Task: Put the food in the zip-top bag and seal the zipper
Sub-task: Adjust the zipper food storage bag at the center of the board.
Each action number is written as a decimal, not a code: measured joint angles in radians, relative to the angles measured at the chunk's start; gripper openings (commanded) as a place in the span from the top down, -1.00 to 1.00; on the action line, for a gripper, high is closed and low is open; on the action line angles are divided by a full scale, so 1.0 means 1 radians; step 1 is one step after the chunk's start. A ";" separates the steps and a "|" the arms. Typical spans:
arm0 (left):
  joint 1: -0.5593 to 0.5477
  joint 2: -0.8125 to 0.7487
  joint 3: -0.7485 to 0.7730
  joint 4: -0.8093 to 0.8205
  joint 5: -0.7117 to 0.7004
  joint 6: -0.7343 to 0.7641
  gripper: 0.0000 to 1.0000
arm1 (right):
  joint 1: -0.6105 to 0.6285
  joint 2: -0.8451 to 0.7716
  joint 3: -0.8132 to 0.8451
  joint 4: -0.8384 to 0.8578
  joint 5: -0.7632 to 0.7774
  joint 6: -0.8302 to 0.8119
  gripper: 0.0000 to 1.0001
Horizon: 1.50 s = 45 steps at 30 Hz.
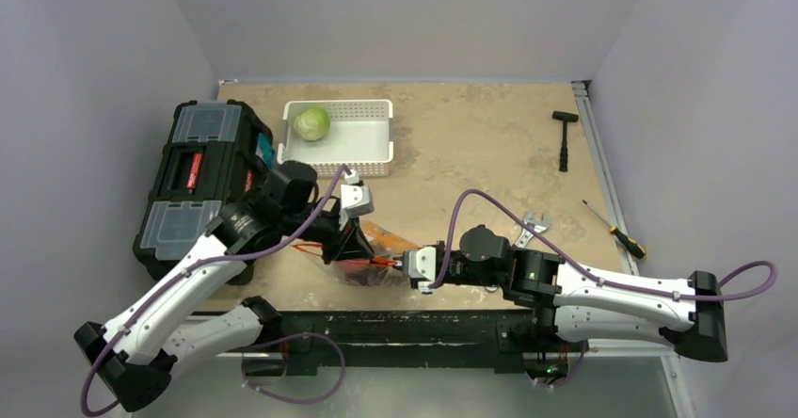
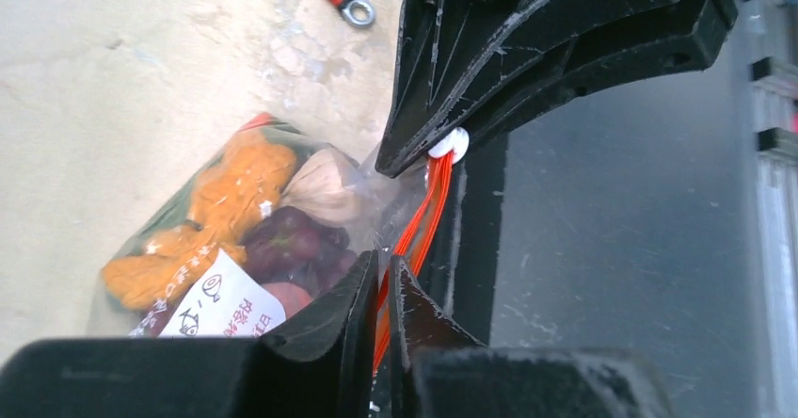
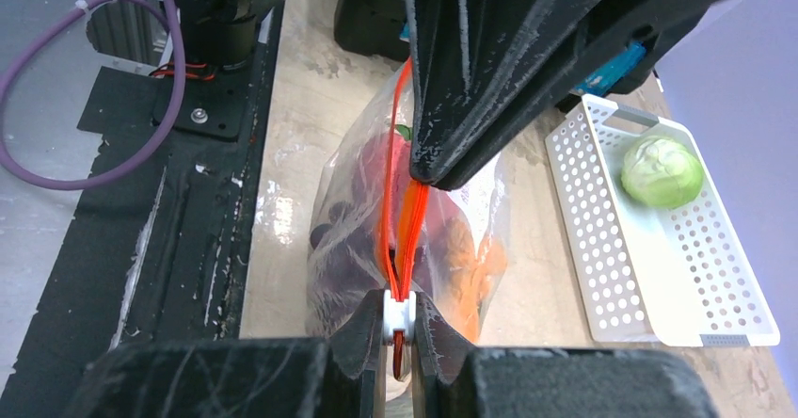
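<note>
We list, left to right: one left gripper [image 2: 384,267], clamped on the zipper [image 2: 425,211]. One zip-top bag [image 3: 343,220] at the tabletop's near edge, middle, with food [image 2: 240,187] inside, pieces uncountable. The zipper's long axis runs left-right. One right gripper [image 3: 400,313] pinches its other end.

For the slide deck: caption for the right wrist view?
Right claw grips the white slider, left claw pinches the orange-red zipper of the zip-top bag, food inside.

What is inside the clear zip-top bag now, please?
Through the zip-top bag show a lumpy orange piece of food, a pale radish and dark red grapes. A white label and the left claw hide whatever lies behind them.
</note>
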<state>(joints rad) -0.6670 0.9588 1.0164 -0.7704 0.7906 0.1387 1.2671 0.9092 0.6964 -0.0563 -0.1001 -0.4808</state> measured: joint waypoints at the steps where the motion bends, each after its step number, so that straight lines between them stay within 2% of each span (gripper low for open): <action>1: -0.013 -0.021 -0.009 0.006 -0.033 0.001 0.86 | 0.000 0.000 0.000 0.000 0.000 0.002 1.00; 4: -0.101 -0.100 -0.050 0.038 -0.160 0.004 1.00 | 0.000 0.000 0.000 -0.001 -0.001 0.003 1.00; 8: -0.202 -0.161 -0.085 0.079 -0.311 0.012 1.00 | 0.000 0.000 0.000 -0.001 -0.001 0.010 1.00; 12: -0.253 -0.206 -0.126 0.134 -0.410 0.026 1.00 | 0.000 -0.001 0.000 -0.002 0.000 0.016 1.00; 14: -0.259 -0.218 -0.134 0.142 -0.428 0.035 0.89 | 0.000 -0.001 -0.001 -0.002 0.000 0.018 1.00; 18: -0.259 -0.190 -0.122 0.128 -0.427 0.040 0.65 | 0.000 -0.001 -0.001 -0.002 -0.001 0.019 1.00; 23: -0.259 -0.106 -0.082 0.087 -0.400 0.040 0.72 | 0.000 -0.001 -0.001 -0.002 -0.002 0.021 1.00; 31: -0.259 -0.106 -0.060 0.048 -0.398 0.036 0.50 | 0.000 -0.001 -0.001 -0.003 -0.008 0.021 1.00; 37: -0.252 -0.127 0.000 0.043 -0.442 -0.013 0.17 | 0.000 -0.002 -0.001 -0.003 -0.009 0.021 1.00; 41: -0.223 -0.108 0.043 0.034 -0.335 -0.040 0.16 | 0.000 -0.002 -0.001 -0.003 -0.013 0.021 1.00; 45: -0.217 -0.034 0.084 -0.006 -0.260 -0.040 0.29 | 0.000 -0.002 -0.001 -0.003 -0.023 0.021 1.00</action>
<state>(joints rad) -0.8837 0.9249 1.1007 -0.7761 0.5304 0.0982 1.2667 0.9077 0.6956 -0.0593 -0.1226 -0.4599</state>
